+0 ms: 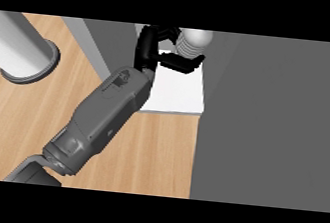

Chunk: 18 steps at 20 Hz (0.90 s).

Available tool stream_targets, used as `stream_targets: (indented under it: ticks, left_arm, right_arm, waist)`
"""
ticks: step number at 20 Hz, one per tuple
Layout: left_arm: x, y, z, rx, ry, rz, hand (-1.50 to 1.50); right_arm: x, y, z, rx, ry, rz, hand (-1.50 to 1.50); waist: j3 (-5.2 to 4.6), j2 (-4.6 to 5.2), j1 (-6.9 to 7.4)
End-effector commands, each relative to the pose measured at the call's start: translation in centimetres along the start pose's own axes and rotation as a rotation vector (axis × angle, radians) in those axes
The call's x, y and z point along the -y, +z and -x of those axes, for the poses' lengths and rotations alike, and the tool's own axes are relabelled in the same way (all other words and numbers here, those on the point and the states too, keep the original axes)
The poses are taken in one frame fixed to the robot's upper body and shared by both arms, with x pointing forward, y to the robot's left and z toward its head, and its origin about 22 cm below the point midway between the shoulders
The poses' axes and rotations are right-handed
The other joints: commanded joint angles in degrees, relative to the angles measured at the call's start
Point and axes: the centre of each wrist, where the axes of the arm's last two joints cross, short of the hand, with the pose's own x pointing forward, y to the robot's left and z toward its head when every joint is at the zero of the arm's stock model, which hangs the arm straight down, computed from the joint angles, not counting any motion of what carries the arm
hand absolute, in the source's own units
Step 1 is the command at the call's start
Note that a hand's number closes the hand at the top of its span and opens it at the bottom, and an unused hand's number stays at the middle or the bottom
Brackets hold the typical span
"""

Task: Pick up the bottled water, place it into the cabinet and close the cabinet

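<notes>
While one hand [158, 46] curls round one bottled water [194, 42], one cabinet [177, 92] stands open.

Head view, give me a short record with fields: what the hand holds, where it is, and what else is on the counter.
hand in view: one hand, side unclear, forearm coming from lower left
fingers: curled round the bottle
bottle: pale, ribbed, over the white shelf of the cabinet
other hand: not visible
counter: light wood
other item: white cylinder at upper left
</notes>
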Motion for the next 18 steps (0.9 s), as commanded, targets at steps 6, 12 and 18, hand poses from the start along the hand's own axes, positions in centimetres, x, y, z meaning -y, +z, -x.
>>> stream_targets:
  ticks: [6, 12, 18]
  left_arm:
    - [-1.7, 0.0, 3.6, -0.014, -0.147, -0.067, 1.5]
    - [-4.0, -0.6, 4.5, 0.002, -0.305, -0.125, 1.5]
    - [-4.4, -1.0, 4.3, 0.003, -0.44, -0.209, 1.5]
  right_arm:
    - [0.6, 0.2, -0.6, 0.0, 0.009, -0.024, -1.5]
    - [1.4, 0.2, -0.4, -0.022, 0.002, -0.039, -1.5]
    - [0.6, 0.6, -0.6, -0.004, -0.009, -0.038, -1.5]
  waist:
    - [-0.02, 0.44, -0.65]
    - [-0.01, 0.86, -1.07]
    - [-0.02, 0.75, -1.53]
